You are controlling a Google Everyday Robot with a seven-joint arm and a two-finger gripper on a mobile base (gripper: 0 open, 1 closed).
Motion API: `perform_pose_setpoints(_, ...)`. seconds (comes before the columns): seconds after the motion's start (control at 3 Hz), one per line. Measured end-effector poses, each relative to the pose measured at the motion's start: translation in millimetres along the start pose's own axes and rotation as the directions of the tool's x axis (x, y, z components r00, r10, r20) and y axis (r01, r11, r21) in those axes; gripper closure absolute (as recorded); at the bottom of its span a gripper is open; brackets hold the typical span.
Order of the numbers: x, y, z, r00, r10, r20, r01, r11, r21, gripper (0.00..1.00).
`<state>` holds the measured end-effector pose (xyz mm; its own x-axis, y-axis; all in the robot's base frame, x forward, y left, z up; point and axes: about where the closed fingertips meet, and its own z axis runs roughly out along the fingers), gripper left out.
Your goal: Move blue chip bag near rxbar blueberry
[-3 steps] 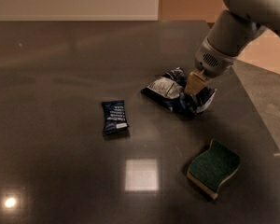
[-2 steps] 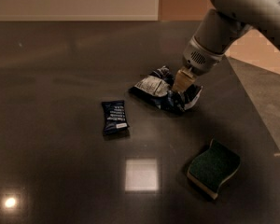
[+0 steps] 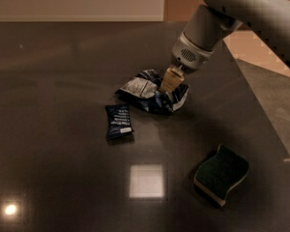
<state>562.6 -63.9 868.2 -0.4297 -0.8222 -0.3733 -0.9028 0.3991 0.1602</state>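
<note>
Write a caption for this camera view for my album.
Robot gripper holds the blue chip bag close to the rxbar blueberry on a dark table, green sponge nearby.

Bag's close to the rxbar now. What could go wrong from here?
1. The gripper holds the blue chip bag by a crumpled fold; slick foil might slip loose.
2. The bag's lower edge sits close to the rxbar blueberry; any overshoot could shove or cover it.

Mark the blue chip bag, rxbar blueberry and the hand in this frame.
blue chip bag [image 3: 139, 88]: camera view, silver-white patch on its left half.
rxbar blueberry [image 3: 119, 121]: camera view, middle of the wrapper.
hand [image 3: 171, 82]: camera view, tan tip at the bag's upper right.
</note>
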Motion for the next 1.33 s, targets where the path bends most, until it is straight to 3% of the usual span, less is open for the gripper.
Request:
perform_pose_setpoints(0.67,-23,14,12,0.998,-0.062,0.005,0.062,0.9967,-0.052,0.58)
perform_pose_setpoints(1.33,-26,13,15,0.998,-0.063,0.009,0.063,0.9967,-0.050,0.12)
